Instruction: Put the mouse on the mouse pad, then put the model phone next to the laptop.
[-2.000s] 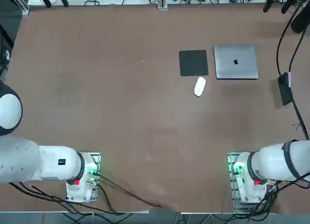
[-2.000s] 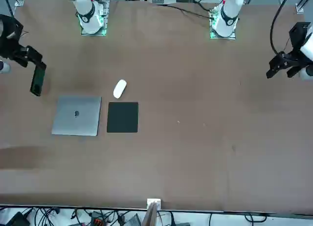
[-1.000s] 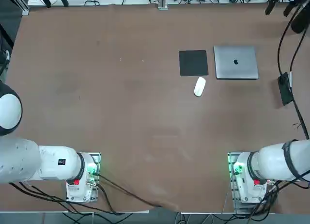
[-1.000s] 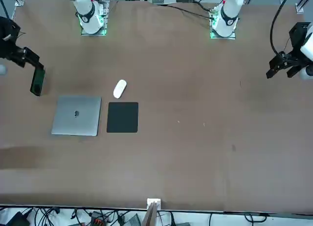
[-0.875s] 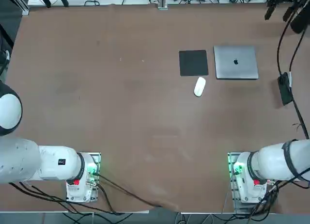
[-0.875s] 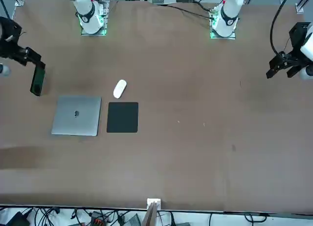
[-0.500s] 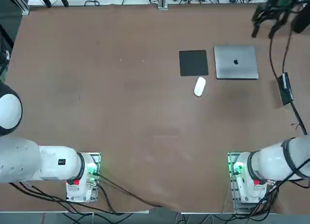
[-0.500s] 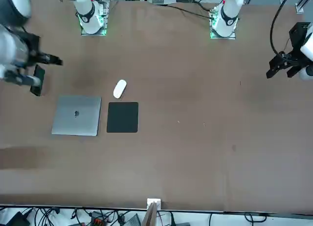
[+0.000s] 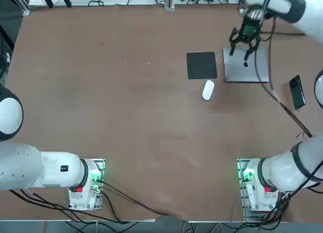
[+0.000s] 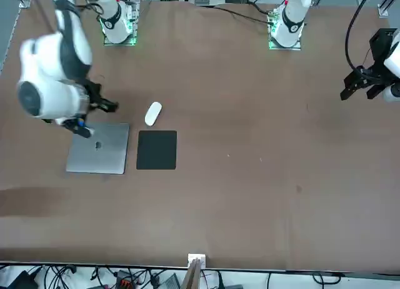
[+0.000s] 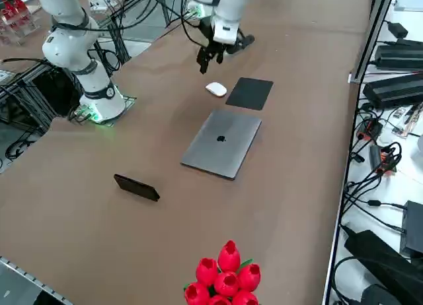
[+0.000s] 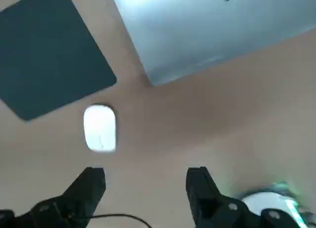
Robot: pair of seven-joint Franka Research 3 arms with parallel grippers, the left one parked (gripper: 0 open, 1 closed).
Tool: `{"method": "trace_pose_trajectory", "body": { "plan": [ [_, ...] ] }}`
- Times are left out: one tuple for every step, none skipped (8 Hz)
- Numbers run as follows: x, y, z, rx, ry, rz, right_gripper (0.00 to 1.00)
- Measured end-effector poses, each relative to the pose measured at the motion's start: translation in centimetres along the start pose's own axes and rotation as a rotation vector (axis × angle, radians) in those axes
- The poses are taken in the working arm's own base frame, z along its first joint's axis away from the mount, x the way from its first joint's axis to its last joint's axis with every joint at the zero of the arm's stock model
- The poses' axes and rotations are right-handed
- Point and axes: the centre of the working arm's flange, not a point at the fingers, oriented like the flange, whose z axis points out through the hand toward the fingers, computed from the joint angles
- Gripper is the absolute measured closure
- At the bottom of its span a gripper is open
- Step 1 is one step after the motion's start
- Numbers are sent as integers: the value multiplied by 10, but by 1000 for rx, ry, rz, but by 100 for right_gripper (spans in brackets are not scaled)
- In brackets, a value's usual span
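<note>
The white mouse (image 9: 207, 90) lies on the brown table just in front of the black mouse pad (image 9: 202, 65), not on it. Beside the pad sits the silver laptop (image 9: 255, 71), lid shut. The dark model phone (image 9: 297, 92) stands on its long edge, well apart from the laptop toward the table's right edge. My right gripper (image 9: 242, 49) hovers open and empty above the laptop's edge nearest the pad. In the right wrist view its fingers (image 12: 91, 186) stand wide apart, with the mouse (image 12: 100, 128), pad (image 12: 54, 80) and laptop (image 12: 207, 30) below. In the front view my arm hides the phone.
Red artificial flowers (image 11: 225, 275) stand near the table's right edge, past the phone (image 11: 136, 187). Black cables run along the far side of the table (image 9: 101, 117) and off its right side. Bare tabletop stretches left of the pad.
My right arm has swung in from beyond the table's right edge to above the laptop, toward the mouse. Mouse, pad, laptop and phone have stayed where they were.
</note>
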Motion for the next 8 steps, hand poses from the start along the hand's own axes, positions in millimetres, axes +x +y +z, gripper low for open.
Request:
{"method": "trace_pose_trajectory", "body": {
  "plan": [
    [-10,-14,35,20,61,43,0],
    [-22,-24,73,53,134,96,0],
    [-34,-31,103,82,190,136,0],
    [-48,-37,125,103,228,161,0],
    [-62,-44,141,113,250,164,0],
    [-75,-49,154,119,267,154,0],
    [-83,-50,164,119,276,144,0],
    [-86,-49,168,120,280,139,0]
  ]
}}
